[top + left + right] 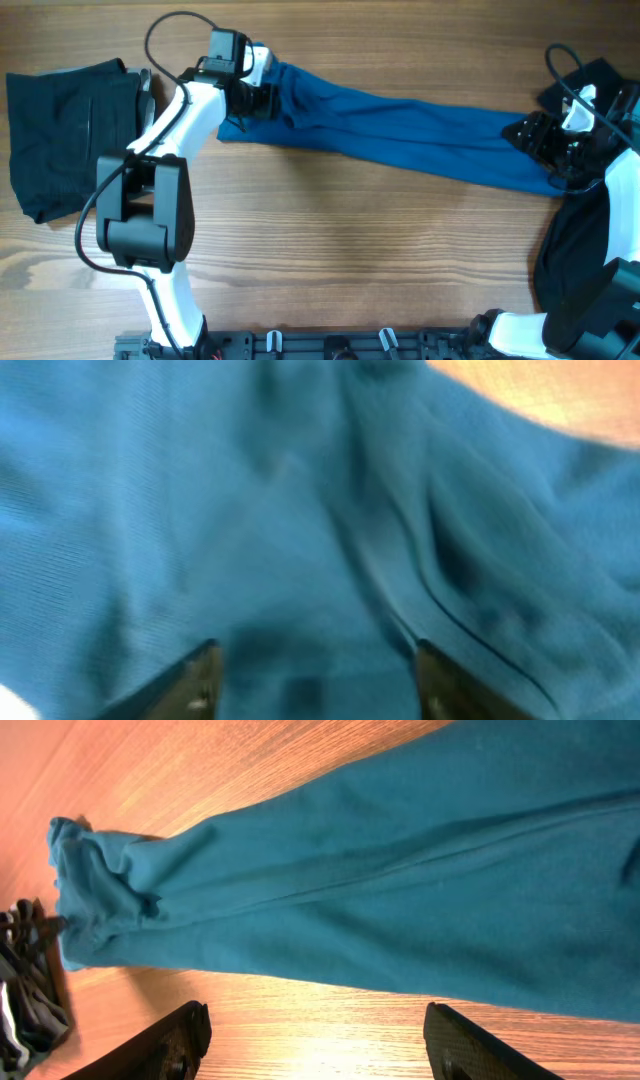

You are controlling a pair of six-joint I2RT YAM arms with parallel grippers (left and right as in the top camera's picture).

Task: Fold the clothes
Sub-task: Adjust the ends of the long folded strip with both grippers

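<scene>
The blue shirt [400, 135] lies bunched into a long band across the table, from upper left to the right side. My left gripper [250, 100] is over its left end. In the left wrist view the fingers [315, 685] are wide apart, with blue fabric [250, 510] filling the view between and beyond them. My right gripper [535, 140] is at the shirt's right end. In the right wrist view its fingers [315, 1040] are open over bare wood, with the shirt [400, 890] stretching away just beyond them.
A folded black garment [70, 130] lies at the left edge. Another dark garment [575, 250] hangs at the right beside my right arm, and a black piece [600, 80] sits at the top right corner. The wooden table [350, 260] shows in front of the shirt.
</scene>
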